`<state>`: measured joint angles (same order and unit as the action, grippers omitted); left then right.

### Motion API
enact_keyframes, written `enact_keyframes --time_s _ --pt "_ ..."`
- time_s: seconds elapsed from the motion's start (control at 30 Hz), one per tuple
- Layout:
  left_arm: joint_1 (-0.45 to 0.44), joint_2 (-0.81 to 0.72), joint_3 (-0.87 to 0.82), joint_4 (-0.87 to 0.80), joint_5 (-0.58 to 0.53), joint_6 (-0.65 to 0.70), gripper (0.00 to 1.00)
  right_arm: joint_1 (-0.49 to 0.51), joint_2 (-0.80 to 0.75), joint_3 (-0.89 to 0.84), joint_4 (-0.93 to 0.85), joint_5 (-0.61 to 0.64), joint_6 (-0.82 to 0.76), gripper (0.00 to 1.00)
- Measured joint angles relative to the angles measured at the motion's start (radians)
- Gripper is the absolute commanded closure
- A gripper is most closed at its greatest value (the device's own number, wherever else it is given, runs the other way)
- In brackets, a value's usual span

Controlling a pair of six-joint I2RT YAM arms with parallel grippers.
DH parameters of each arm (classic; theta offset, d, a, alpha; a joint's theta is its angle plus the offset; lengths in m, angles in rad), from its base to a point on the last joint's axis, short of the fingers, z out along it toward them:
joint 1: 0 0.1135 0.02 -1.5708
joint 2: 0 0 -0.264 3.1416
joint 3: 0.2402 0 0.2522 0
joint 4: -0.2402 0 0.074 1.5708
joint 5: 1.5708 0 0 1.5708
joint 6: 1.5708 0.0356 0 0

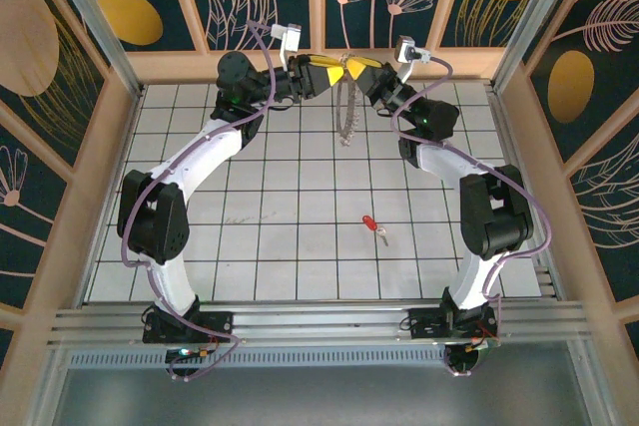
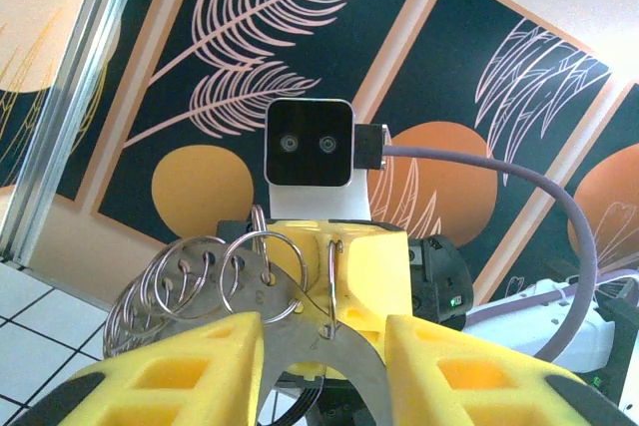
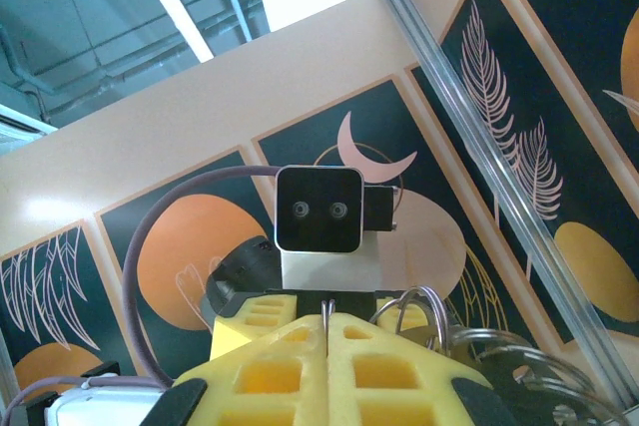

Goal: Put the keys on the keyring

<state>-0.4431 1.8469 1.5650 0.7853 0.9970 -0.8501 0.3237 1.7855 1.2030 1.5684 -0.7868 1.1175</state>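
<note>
right wrist view: my right gripper (image 3: 326, 331) is pinched shut on the keyring (image 1: 346, 112). left gripper (image 2: 324, 346) half-closed around its metal, grip unclear. the key (image 1: 371, 224) lies on the table (image 1: 250, 246) well below, nearer the right arm.

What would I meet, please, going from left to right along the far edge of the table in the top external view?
left gripper → keyring, hanging down between the two → right gripper

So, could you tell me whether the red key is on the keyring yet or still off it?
Off. The red key lies alone on the table, well apart from the keyring dangling near the far edge.
</note>
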Motion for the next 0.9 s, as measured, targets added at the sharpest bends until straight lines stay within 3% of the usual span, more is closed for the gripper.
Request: enact_keyframes --time_s 0.6,0.8,0.9 --pt "0.005 0.006 0.000 0.000 -0.003 -0.008 0.63 0.006 0.016 0.002 0.005 0.000 0.008 1.00" --pt "0.005 0.006 0.000 0.008 -0.003 -0.019 0.71 0.010 0.016 0.002 0.005 0.000 0.008 1.00" --pt "0.005 0.006 0.000 0.023 -0.004 -0.024 0.69 0.012 0.016 0.002 0.005 0.000 0.008 1.00"
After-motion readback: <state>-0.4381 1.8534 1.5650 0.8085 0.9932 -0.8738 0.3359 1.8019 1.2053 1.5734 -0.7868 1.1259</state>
